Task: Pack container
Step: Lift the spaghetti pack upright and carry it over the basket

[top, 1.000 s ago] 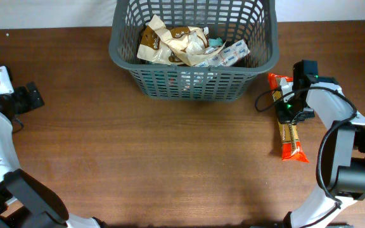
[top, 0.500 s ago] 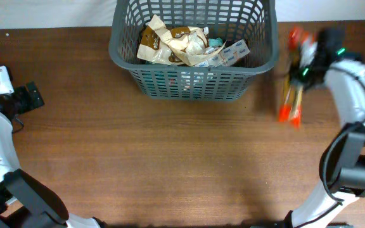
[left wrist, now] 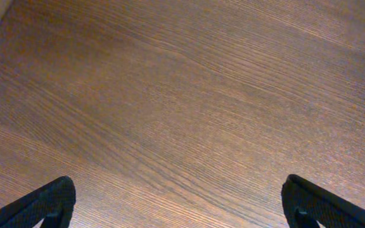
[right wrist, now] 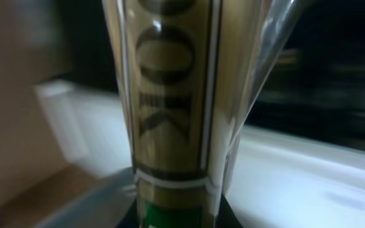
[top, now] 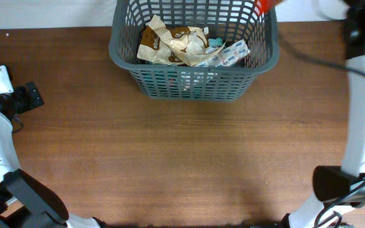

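Note:
The dark grey lattice container [top: 195, 85] stands at the back middle of the table and holds several food packets [top: 176, 44]. My right gripper [right wrist: 176, 215] is shut on a long gold snack packet with brown lettering [right wrist: 170, 95]. The packet fills the right wrist view. In the overhead view only its orange end [top: 262, 5] shows, at the frame's top edge over the container's far right corner. The right arm [top: 360, 38] reaches up along the right side. My left gripper [top: 27, 96] is open and empty over bare wood at the far left [left wrist: 182, 209].
A black cable [top: 309, 57] trails from the right arm past the container's right side. The table's back edge runs just behind the container. The right arm's base [top: 341, 183] sits at the front right.
My right gripper has lifted the snack packet off the table to the right of the container and swung it up and back, towards the container's far right corner. The left arm has not moved.

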Motion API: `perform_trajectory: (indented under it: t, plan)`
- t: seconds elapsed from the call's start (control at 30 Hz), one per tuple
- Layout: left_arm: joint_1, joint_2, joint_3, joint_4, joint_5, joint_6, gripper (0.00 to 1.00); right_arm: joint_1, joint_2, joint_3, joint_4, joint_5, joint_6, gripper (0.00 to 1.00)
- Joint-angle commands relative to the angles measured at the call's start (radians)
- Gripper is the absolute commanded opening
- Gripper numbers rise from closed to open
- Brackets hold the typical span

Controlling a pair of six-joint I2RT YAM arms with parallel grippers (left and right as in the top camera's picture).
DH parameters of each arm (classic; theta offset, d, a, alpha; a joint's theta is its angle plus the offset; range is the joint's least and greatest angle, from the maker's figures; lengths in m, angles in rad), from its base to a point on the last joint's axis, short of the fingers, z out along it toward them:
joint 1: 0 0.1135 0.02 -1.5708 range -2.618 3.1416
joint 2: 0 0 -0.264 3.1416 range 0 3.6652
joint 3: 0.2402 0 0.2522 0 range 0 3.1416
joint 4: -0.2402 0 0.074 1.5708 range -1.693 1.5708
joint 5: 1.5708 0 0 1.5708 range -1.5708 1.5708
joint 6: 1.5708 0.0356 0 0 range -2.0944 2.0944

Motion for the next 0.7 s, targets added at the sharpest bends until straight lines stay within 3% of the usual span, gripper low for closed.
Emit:
perform_trajectory:
  t: [0.0,0.1,0.23,0.57,0.67]
  plan:
    - [0.006,-0.009,-0.008,0.003,0.015,0.013,0.99,0.112,0.044,0.007,-0.104,-0.218,-0.135,0.04]
    - [0.006,-0.009,-0.008,0.003,0.015,0.013,0.99,0.168,0.105,0.007,-0.285,-0.209,-0.284,0.04]
    - [0.006,-0.009,-0.008,0.003,0.015,0.013,0.99,0.179,0.169,0.007,-0.41,-0.183,-0.339,0.04]
    - [0.006,-0.009,-0.008,0.003,0.016,0.013,0.99,0.152,0.192,0.008,-0.408,-0.194,-0.329,0.03]
    - [0.006,-0.009,-0.008,0.003,0.027,0.013,0.99,0.154,0.192,0.008,-0.317,-0.133,-0.166,0.04]
